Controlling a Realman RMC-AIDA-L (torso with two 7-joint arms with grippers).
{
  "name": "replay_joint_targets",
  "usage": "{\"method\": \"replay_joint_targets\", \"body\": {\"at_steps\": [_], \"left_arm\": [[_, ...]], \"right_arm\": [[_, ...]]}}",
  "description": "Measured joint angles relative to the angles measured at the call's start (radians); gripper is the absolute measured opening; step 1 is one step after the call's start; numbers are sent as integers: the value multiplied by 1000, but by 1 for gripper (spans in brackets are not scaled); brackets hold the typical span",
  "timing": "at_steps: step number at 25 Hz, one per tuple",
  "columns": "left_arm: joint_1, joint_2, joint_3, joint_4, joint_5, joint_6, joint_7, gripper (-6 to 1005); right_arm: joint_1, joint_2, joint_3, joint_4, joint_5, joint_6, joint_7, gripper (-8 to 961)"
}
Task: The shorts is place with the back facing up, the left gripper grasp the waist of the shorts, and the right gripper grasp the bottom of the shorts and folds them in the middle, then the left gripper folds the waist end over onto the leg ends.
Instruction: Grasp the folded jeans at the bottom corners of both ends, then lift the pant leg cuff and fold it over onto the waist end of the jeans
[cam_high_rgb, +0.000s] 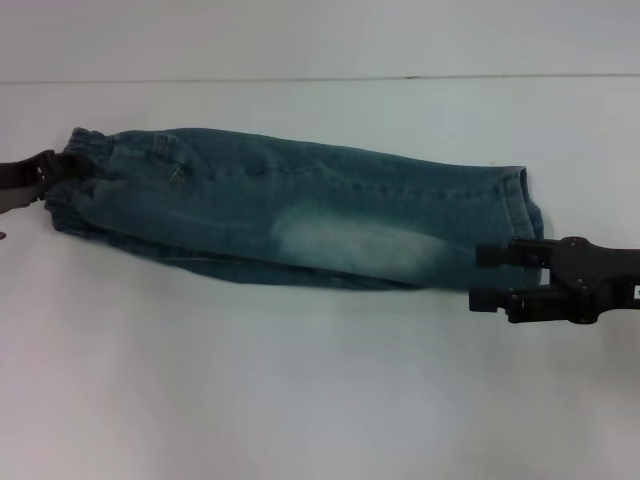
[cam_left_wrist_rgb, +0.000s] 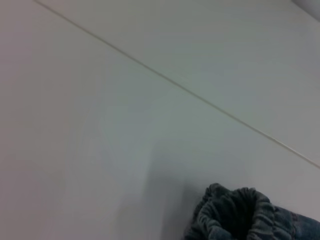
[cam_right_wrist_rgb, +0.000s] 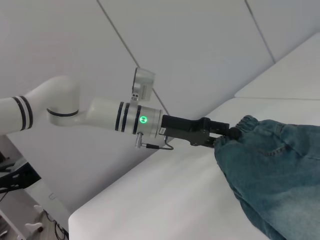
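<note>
The shorts (cam_high_rgb: 300, 205) lie folded lengthwise across the white table (cam_high_rgb: 300, 400), a faded patch facing up. Their ruched waist (cam_high_rgb: 85, 145) is at the left end. My left gripper (cam_high_rgb: 45, 175) is closing on that waistband; the right wrist view shows the left gripper (cam_right_wrist_rgb: 226, 135) at the gathered waist (cam_right_wrist_rgb: 247, 125). The left wrist view catches only the bunched waistband (cam_left_wrist_rgb: 235, 212). The hemmed bottom of the shorts (cam_high_rgb: 525, 205) is at the right end. My right gripper (cam_high_rgb: 480, 277) stands open just in front of that end, its upper finger over the hem corner, holding nothing.
A seam line (cam_high_rgb: 320, 79) runs across the far part of the table. The left arm's white links (cam_right_wrist_rgb: 100, 112) reach in from the far side in the right wrist view. Bare tabletop lies in front of the shorts.
</note>
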Motion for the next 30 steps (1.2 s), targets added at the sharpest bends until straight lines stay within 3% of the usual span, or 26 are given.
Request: {"method": "replay_joint_targets", "body": {"at_steps": [6, 8, 14, 21, 30], "left_arm": [[0, -3, 5, 0, 0, -1, 10, 680], [1, -4, 6, 2, -1, 0, 12, 437], [0, -6, 12, 2, -1, 7, 19, 326], [4, -6, 14, 33, 0, 59, 30, 299], [6, -11, 26, 148, 4, 205, 29, 237]], "right_arm": [[0, 0, 0, 3, 1, 6, -5, 954], [0, 1, 0, 3, 1, 7, -5, 954], [1, 2, -1, 3, 1, 8, -5, 954], [2, 2, -2, 11, 0, 40, -6, 956], [8, 24, -8, 39, 5, 134, -58, 668]]}}
